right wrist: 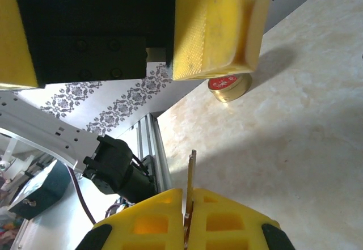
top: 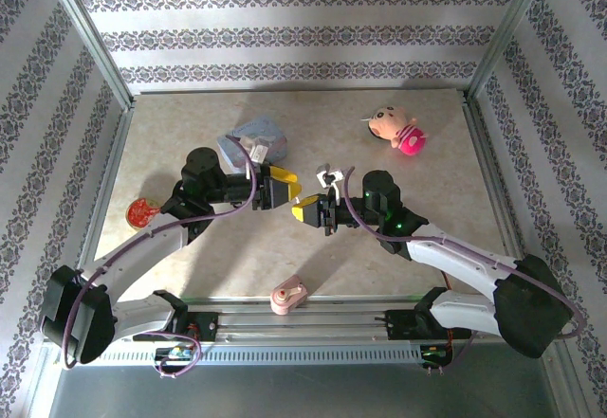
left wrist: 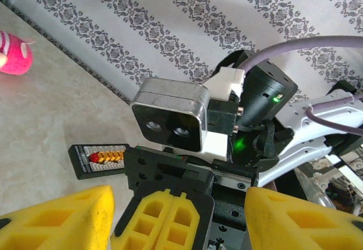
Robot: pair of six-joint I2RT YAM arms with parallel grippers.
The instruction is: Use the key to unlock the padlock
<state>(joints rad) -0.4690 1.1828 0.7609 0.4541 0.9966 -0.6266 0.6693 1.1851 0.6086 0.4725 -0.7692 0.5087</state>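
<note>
Key (right wrist: 190,173) is standing pinched between the 2 yellow fingers of the right gripper (right wrist: 187,204), which is clamping tight on it. Its thin metal blade is sticking out past the fingertips, edge-on to the right wrist camera.

From above, the right gripper (top: 306,212) is hanging over the middle of the table (top: 408,266) and pointing left at the left gripper (top: 287,190), the 2 almost tip to tip. The left gripper is gaping wide. In the left wrist view its yellow fingers (left wrist: 57,216) are sitting far apart at the bottom corners, closing on nothing, with the right gripper's closed tips facing in between them.

Where the padlock is lying cannot be told from these views.

A blue tin (top: 254,139) is lying just beyond the left gripper, on its far side. A pink toy (top: 398,132) is resting at the far right. A red-topped gold disc (top: 140,212) is sitting near the table's left edge, and a pink lump (top: 287,295) is lying at the near edge.
</note>
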